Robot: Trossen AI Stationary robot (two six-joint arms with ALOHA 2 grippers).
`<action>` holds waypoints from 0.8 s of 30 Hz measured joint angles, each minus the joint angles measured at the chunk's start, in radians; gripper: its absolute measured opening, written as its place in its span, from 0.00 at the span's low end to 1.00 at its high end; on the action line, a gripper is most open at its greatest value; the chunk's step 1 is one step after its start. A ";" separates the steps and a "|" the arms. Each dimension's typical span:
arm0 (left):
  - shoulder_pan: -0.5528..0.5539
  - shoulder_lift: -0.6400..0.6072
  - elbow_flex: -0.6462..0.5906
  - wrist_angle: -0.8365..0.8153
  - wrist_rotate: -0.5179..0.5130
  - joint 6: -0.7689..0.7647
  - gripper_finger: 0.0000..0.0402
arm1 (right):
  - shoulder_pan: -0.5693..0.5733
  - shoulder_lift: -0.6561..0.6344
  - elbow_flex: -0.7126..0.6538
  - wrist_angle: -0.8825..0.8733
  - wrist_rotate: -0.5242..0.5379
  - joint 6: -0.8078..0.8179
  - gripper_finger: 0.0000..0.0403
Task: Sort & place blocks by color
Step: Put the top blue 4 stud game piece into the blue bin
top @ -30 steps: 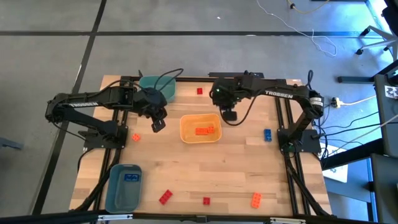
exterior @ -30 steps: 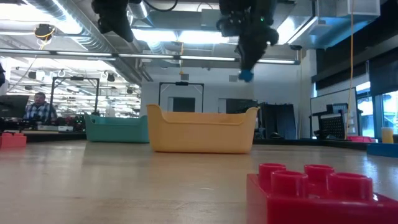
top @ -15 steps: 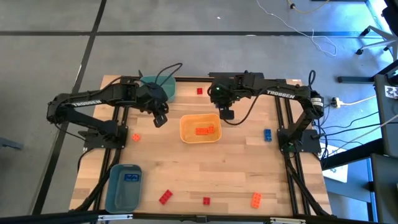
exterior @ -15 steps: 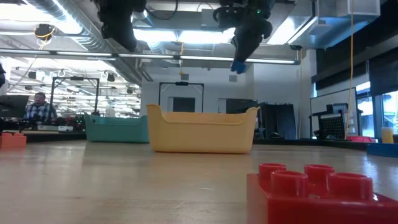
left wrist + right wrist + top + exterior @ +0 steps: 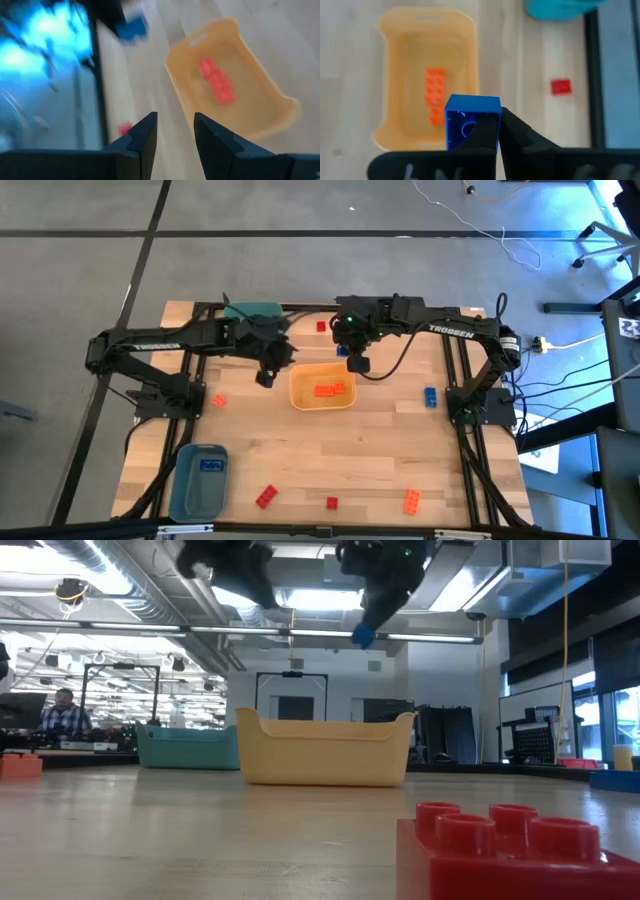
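My left gripper (image 5: 265,377) hangs just left of the yellow-orange bin (image 5: 299,395), fingers (image 5: 142,137) slightly apart, holding nothing. Inside that bin lie 2 orange blocks (image 5: 435,92) end to end, long axes along the bin's length. My right gripper (image 5: 357,364) hovers off the bin's far right corner, clamped on a square blue block (image 5: 471,118), hollow underside toward my wrist camera.

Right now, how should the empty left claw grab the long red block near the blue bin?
Come straight down and pinch its long sides. The red block lies flat, diagonal, alone, so turn the left claw to match. Right claw holds a blue block.
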State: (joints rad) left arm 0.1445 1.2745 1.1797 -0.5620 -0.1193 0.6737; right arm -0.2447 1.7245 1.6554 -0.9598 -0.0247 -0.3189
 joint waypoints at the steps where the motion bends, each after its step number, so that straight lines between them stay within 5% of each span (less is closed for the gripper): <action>1: -0.005 0.007 0.000 0.038 0.000 0.064 0.30 | 0.000 0.000 0.000 0.009 -0.026 -0.001 0.00; 8: -0.029 0.083 0.000 0.173 -0.002 0.359 0.30 | 0.000 0.000 0.000 0.061 -0.170 0.000 0.00; 24: -0.112 0.145 0.000 0.386 -0.015 0.570 0.30 | -0.028 0.001 0.000 0.081 -0.352 -0.006 0.00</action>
State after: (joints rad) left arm 0.0327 1.4198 1.1798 -0.1758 -0.1340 1.2433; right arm -0.2731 1.7252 1.6550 -0.8783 -0.3766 -0.3252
